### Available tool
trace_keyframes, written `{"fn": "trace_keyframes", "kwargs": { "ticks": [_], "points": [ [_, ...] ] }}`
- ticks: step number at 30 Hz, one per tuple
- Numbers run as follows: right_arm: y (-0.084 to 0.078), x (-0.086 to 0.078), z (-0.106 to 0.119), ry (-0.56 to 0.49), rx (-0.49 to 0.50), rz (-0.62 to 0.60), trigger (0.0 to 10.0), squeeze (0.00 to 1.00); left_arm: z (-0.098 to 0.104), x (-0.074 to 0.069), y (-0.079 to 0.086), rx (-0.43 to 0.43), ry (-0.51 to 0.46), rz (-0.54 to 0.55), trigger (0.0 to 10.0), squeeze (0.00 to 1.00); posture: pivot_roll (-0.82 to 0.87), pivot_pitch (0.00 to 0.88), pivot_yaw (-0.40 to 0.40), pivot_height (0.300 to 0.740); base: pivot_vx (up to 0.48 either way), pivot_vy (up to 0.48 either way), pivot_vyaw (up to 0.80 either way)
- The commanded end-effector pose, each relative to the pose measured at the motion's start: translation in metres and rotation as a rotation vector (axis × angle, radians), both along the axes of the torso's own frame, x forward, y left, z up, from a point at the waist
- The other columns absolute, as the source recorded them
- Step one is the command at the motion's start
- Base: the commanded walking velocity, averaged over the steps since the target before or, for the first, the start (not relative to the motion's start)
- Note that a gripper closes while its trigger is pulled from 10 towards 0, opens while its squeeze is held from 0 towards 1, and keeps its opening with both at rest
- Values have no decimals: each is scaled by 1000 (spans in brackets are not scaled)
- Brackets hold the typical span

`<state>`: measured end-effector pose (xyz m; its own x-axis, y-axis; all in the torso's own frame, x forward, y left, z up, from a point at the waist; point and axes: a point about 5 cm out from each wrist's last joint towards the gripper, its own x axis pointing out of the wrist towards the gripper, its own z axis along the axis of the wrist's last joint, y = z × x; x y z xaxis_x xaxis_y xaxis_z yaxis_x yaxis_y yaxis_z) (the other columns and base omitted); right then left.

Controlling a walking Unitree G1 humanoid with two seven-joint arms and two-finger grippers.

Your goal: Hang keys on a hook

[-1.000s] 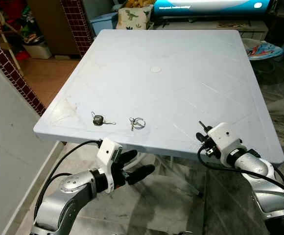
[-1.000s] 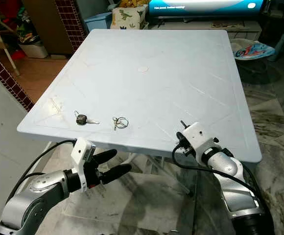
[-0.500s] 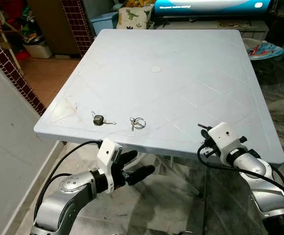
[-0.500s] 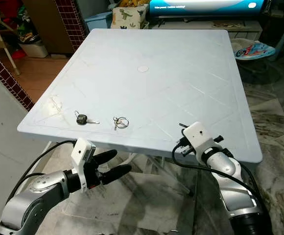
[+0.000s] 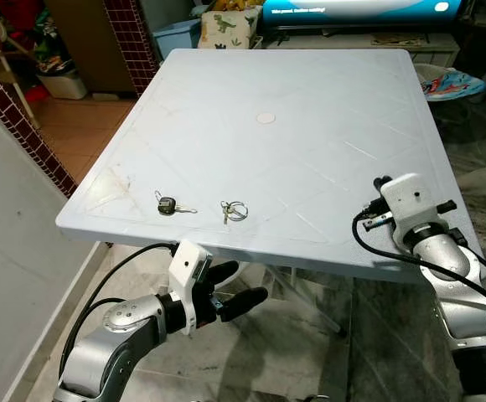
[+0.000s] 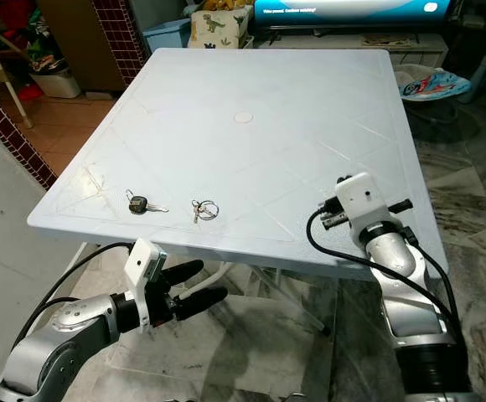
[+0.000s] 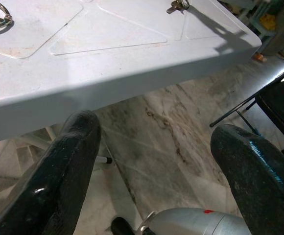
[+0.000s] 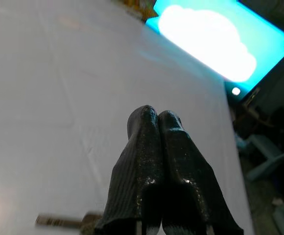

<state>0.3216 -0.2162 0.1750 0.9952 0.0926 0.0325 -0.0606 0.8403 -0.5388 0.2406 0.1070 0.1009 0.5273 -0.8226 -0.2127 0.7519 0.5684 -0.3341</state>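
Lying near the table's (image 5: 310, 100) 7 o'clock edge — black-headed key (image 5: 168, 204) beside ringed keys (image 5: 234, 210). Left gripper (image 5: 233, 287) hangs below, fingers spread; right gripper (image 8: 156, 120) at 4 o'clock — fingers pressed together.

My arms: brushed silver shells with rounded joints, black cuffs and black cables looping along each. White boxy camera housing on each wrist. Left end effector (image 5: 236, 289) has two long glossy black fingers (image 7: 63, 181); right end effector (image 8: 154, 117) fingers are black with a fine ribbed texture
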Motion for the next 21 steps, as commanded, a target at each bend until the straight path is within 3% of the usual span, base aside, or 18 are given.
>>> {"fn": "trace_keyframes", "kwargs": {
  "ticks": [1,6,7,8,9,16,21],
  "points": [
    [2,0,12,-57,-8,10,0,0,-3,0,3,15,15,7,10000,0,-80,105,100,740,0,0,0],
    [-1,1,10,-35,-18,3,0,0,-3,1,2,13,13,12,10000,0,-81,104,97,740,0,0,0],
    [1,0,8,-22,-24,25,4000,0,-3,1,2,13,13,12,10000,0,-81,104,97,740,0,0,0],
    [1,0,8,-22,-24,25,4000,0,-3,1,2,13,13,12,10000,0,-81,104,97,740,0,0,0],
    [1,-1,5,8,-24,40,10000,1000,-3,1,2,12,13,11,10000,0,-81,104,97,740,0,0,0],
    [2,-4,-7,131,-108,141,10000,1000,-3,0,2,13,16,1,10000,0,-81,104,97,740,0,0,0],
    [-12,-4,-10,200,-156,138,10000,1000,-4,-2,0,7,26,-39,10000,0,-85,103,99,740,0,0,0]
  ]
}}
